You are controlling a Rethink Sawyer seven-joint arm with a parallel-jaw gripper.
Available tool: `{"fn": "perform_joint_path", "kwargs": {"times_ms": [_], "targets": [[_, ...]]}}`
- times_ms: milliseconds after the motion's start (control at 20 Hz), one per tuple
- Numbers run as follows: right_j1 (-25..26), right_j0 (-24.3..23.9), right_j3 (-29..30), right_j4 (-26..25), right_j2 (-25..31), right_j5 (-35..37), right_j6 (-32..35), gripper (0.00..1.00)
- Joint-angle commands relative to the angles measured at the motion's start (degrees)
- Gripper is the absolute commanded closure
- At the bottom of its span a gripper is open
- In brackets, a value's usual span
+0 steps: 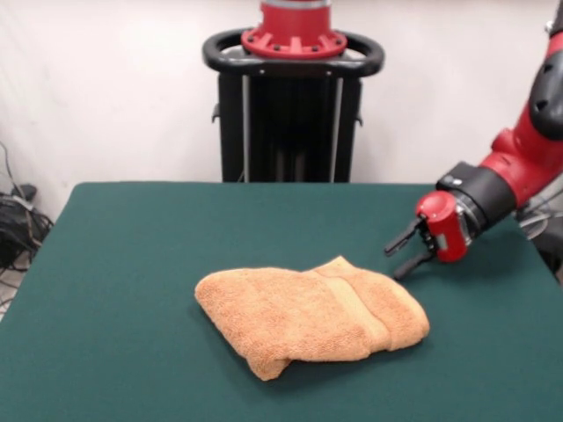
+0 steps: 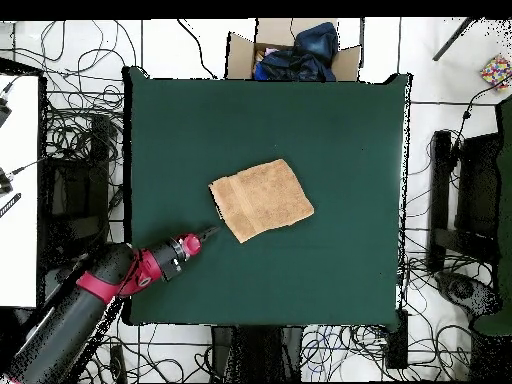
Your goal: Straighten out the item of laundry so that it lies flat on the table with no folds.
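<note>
The orange-tan terry towel (image 1: 310, 315) lies folded over on itself in a thick bundle near the middle of the dark green table (image 1: 132, 264), with a woven band running across its right part. In the overhead view the towel (image 2: 261, 200) is a compact tilted rectangle on the table (image 2: 330, 130). My gripper (image 1: 405, 254) is open and empty, just right of the towel's far right corner, low over the table and pointing toward it. In the overhead view the gripper (image 2: 209, 234) sits just off the towel's lower left corner.
The robot's black pedestal (image 1: 293, 105) stands behind the table's far edge. A cardboard box of dark clothes (image 2: 295, 50) sits past the table's top edge in the overhead view. Cables (image 2: 75, 150) cover the floor around the table.
</note>
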Motion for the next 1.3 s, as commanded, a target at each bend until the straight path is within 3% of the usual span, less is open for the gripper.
{"fn": "perform_joint_path", "kwargs": {"times_ms": [50, 1300], "targets": [[-0.08, -3.89, -5.51, 0.09, 6.61, -9.06, 8.24, 0.00], [3.47, -7.60, -10.72, -1.01, 0.55, -11.02, 7.61, 0.00]]}}
